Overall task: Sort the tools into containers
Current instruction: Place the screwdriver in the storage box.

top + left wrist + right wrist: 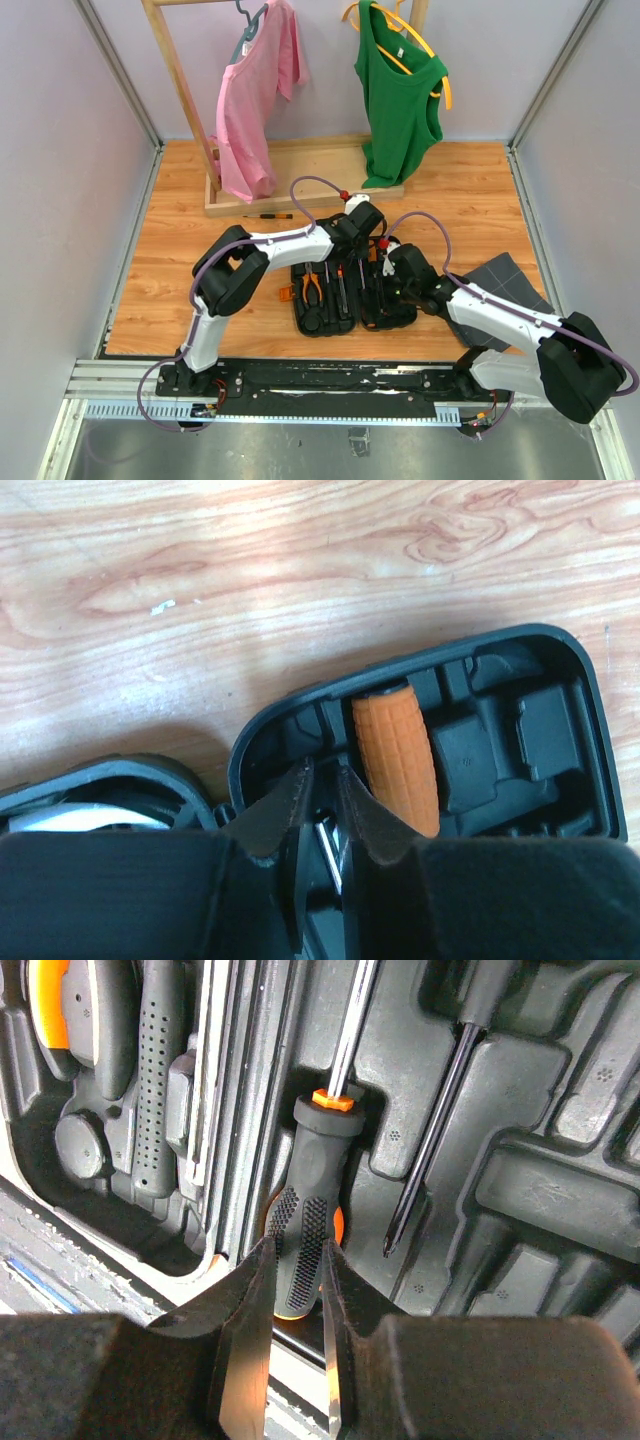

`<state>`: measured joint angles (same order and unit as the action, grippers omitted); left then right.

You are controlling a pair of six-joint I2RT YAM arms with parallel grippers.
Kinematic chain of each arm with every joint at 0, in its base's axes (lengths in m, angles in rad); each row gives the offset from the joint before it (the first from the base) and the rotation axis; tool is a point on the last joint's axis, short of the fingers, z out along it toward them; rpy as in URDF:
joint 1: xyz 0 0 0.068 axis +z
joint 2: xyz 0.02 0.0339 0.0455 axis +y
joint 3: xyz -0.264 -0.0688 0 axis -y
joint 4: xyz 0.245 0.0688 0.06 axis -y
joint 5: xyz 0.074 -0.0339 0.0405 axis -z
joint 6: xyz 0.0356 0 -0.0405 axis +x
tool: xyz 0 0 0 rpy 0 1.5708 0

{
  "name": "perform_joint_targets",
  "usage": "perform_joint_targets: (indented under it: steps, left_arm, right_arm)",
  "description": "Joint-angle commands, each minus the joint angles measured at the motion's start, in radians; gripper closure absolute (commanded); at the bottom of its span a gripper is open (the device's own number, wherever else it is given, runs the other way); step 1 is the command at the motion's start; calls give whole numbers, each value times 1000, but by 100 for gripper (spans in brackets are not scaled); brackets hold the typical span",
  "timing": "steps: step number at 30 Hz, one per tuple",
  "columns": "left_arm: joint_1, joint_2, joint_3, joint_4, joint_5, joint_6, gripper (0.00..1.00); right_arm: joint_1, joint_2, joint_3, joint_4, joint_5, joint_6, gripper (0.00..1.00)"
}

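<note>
The case (322,327) lies open and flat in the middle of the desk (230,331), with pliers (312,285) and other tools bedded in its moulded slots. Both arms crowd in over it, close together.

The right end effector (297,1244) is pinching the very butt of a screwdriver (312,1175). Its black-and-orange handle lies in a slot, with the shaft running away from the fingers. The left end effector (322,768) is at the far end of the case, just beside an orange handle (395,755). Its fingers stand a narrow slit apart with a thin metal shaft (326,846) showing in the gap. From here I can't tell whether they grip it or only straddle it.

What worries me is the right-hand grip. It sits so near the end of the handle that a lift could let the tool swing down, and a push could wedge it crooked in the slot. If the left fingers are touching that shaft, pulling away at an angle could drag it out of its bed. The case looks light and nothing pins it down, so a sideways tug from either arm might slide it or tip one half. With the two wrists this close, one careless move could knock them together.

Another tool, the loose screwdriver (268,216), lies well away by the rack (300,200), so I'd say the sorting isn't finished.
</note>
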<state>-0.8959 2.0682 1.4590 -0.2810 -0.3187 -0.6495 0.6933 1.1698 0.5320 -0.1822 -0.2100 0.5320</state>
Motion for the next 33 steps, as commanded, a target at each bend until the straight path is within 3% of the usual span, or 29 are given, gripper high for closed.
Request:
perform_joint_targets:
  steps: [1,6,12,23,33]
  left_arm:
    - [-13,-62,29,-116,16,22,79]
    - [-13,-83,23,-126,7,15,73]
    - [-14,-89,1,-121,24,6,73]
    - [-14,-70,-11,-78,87,4,80]
    - [-13,-39,7,-123,59,7,84]
  right_arm:
    - [13,31,-32,-48,92,-21,79]
    - [13,28,-33,-48,92,-21,78]
    - [12,29,-34,-46,89,-22,78]
    - [13,27,-36,-46,87,-23,78]
    - [13,33,-36,-46,87,-23,78]
